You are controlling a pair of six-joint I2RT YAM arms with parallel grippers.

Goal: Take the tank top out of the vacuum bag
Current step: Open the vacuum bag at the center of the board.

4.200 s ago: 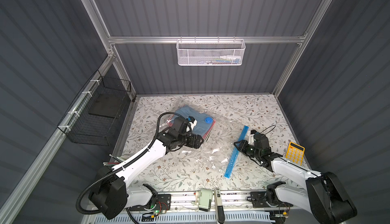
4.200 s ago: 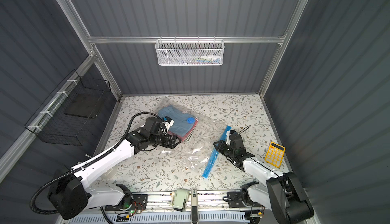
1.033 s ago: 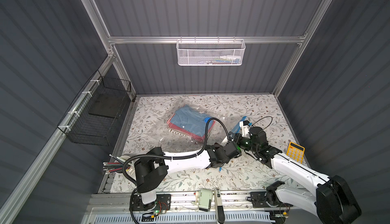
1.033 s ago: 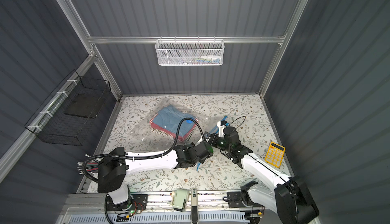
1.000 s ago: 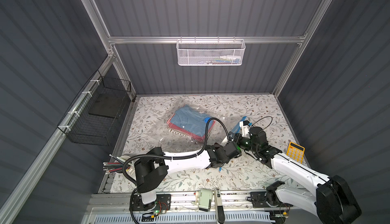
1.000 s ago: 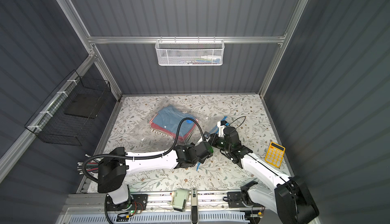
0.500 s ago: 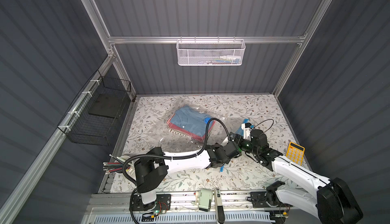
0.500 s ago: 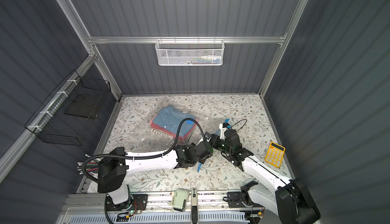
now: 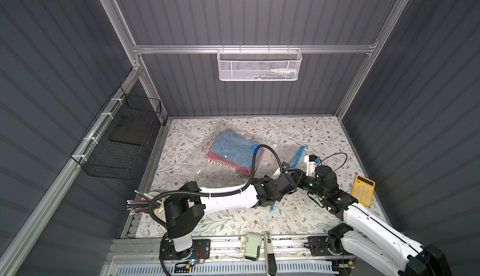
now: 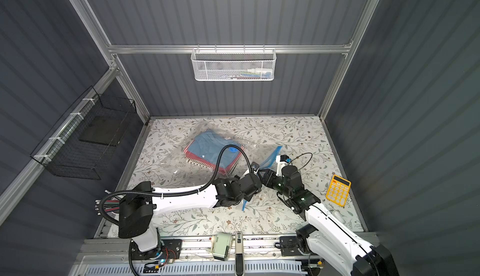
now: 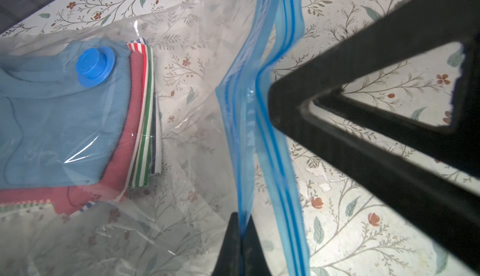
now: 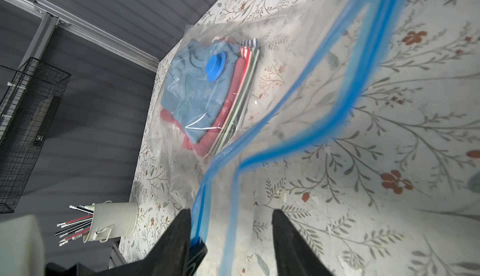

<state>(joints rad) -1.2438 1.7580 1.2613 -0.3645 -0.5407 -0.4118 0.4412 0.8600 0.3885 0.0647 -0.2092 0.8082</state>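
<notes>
There is one large clear crinkly plastic vacuum bag [image 11: 187, 131] with one round blue valve cap [image 11: 94, 65] and at least three folded garments [image 11: 52, 121] inside. Also one yellow calculator [image 9: 363, 190], one white mesh basket [image 9: 259, 66], one black wire basket [image 9: 117, 144] and one cream cup of pencils [image 12: 114, 217].

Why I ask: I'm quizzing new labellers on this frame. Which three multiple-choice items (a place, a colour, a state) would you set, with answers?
1. Where is the yellow calculator?
A. inside the vacuum bag
B. on the table, outside the bag
C. in the left gripper

2. What colour is the top garment in the bag?
A. green
B. blue
C. black

3. What state is the left gripper in?
A. shut on the zip strip
B. open above the table
C. shut on the calculator

Answers:
1 B, it lies on the floral table in both top views.
2 B, light blue knit shows through the plastic.
3 A, its fingers pinch the blue strip in the left wrist view.
</notes>
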